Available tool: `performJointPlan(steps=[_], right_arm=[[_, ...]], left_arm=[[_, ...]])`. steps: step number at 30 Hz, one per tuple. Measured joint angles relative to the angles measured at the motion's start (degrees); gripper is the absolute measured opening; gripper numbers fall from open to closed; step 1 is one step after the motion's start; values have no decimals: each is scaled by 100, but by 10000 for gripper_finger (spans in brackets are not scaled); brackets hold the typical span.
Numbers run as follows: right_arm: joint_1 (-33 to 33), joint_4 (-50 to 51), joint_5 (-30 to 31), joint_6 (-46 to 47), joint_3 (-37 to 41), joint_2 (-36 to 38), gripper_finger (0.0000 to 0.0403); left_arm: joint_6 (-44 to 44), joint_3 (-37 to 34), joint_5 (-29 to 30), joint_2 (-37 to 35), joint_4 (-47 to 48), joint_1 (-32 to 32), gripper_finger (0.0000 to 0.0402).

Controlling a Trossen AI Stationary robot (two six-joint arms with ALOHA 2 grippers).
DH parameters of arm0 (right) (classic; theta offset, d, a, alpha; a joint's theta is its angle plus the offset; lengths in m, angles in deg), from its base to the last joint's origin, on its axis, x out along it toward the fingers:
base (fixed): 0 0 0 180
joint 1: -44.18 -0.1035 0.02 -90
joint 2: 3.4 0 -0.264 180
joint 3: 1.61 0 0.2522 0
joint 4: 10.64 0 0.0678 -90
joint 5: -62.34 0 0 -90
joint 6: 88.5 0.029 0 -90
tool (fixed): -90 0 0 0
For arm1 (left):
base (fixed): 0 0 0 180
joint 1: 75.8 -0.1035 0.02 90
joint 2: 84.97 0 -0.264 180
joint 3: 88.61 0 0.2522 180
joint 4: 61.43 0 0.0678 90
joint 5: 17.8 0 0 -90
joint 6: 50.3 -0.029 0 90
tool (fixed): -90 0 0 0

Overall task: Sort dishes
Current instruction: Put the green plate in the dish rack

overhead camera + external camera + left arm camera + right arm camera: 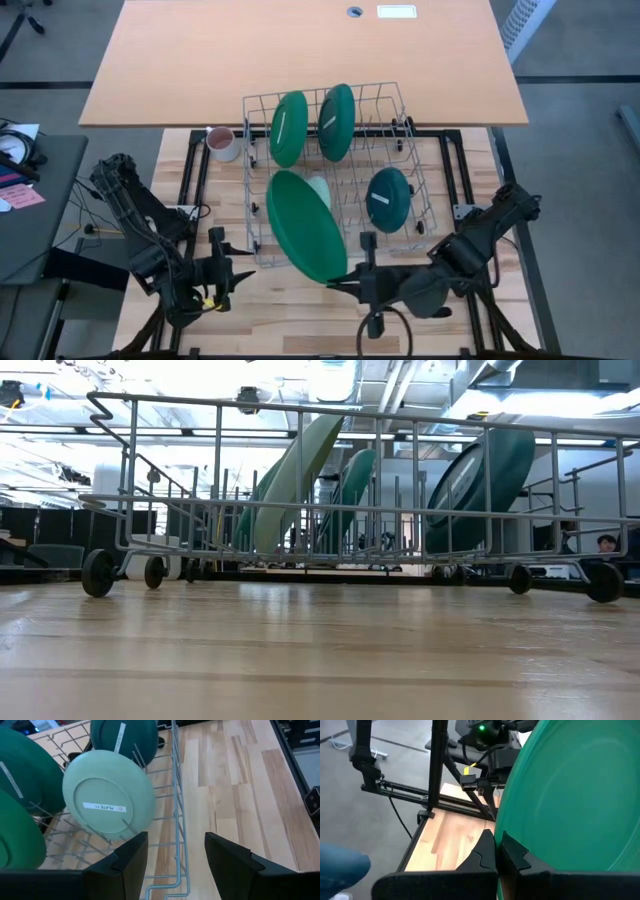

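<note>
Wire dish rack (262,150) on the slatted wooden table (300,300), seen from above, loaded with plates. At the back of the rack, two large dark green plates (288,128) and (337,122) standing on edge side by side. Toward the right side, smaller teal plate (389,199) standing in the tines. Near the front, small pale mint plate (108,801) upright with a label on its underside, mostly hidden from above behind the third large green plate (305,225). That plate tilted over the rack's front edge, rim pinched between the closed fingers of the right gripper (498,849). Left gripper (175,860) near the rack's front left corner, fingers parted, holding nothing. Pinkish-white mug (222,143) just outside the rack's back left corner.
</note>
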Motion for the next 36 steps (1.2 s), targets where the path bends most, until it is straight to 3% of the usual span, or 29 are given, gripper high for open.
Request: performJointPlan(steps=[12,16,20,36], right_arm=[[48,-698,18,226,42,-9,2],[45,-1184,481,2,42,-7,3],[94,-1480,510,-313,42,23,3],[157,-890,904,-189,35,444,3]], left_arm=[[71,0,121,0,-4,-2,189],[114,0,279,0,-8,-2,189],[148,0,297,0,-6,-2,189],[239,-2,206,0,-1,-2,189]])
